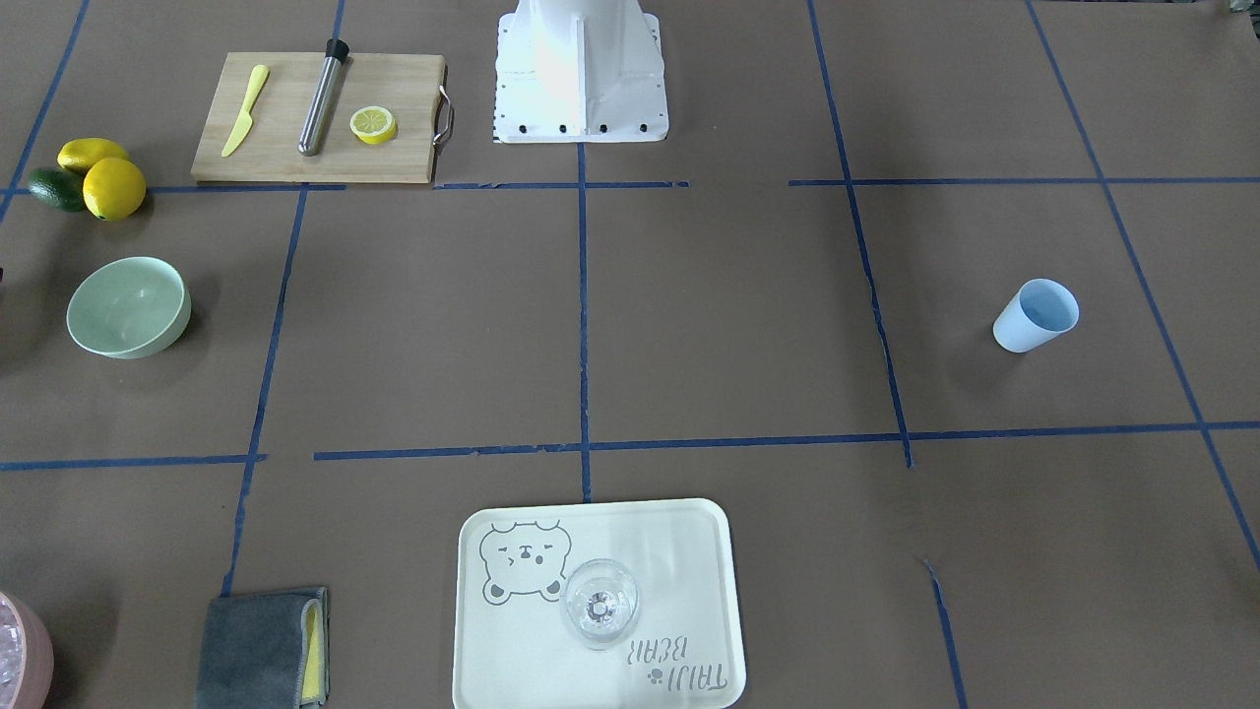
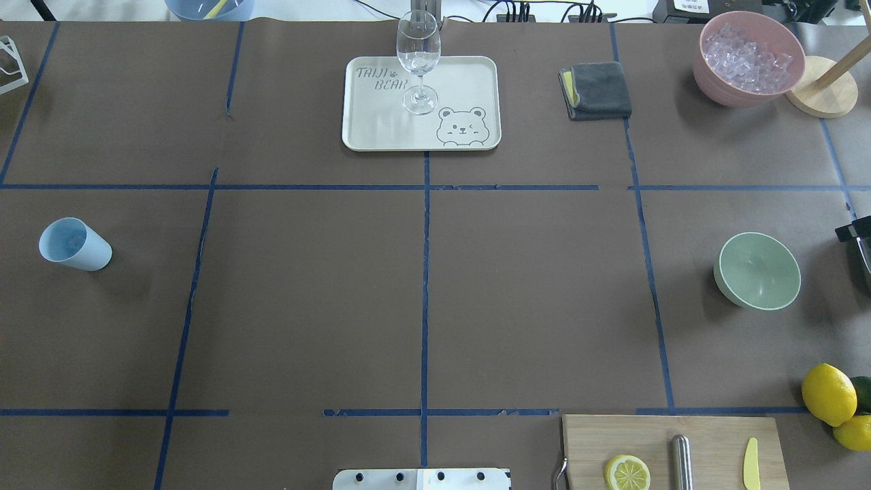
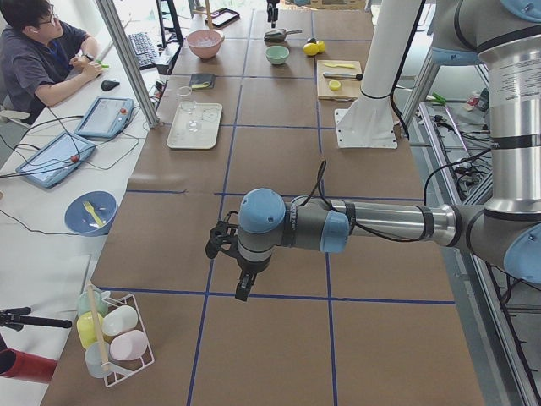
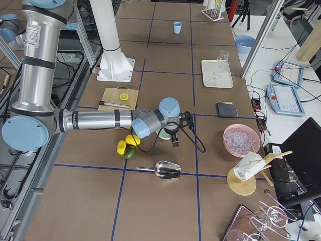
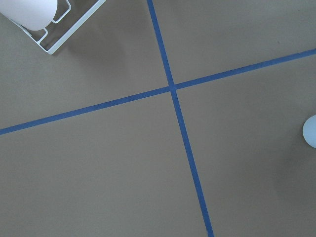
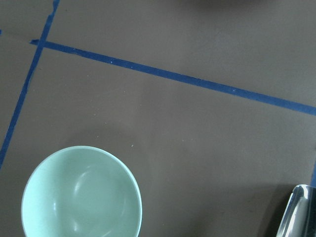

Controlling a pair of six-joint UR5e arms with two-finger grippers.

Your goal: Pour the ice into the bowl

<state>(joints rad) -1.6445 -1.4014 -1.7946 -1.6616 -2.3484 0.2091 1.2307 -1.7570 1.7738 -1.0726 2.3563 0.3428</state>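
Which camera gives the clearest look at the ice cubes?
The overhead view: the ice fills the pink container, single cubes distinct. The right side view shows it smaller, the left side view tiny, the front view only a sliver at the edge; wrist cameras miss it.

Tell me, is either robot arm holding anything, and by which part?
Nothing appears held. The left pincer hangs empty above the table; the right pincer hovers near the bowl, and the metal scoop lies untouched.
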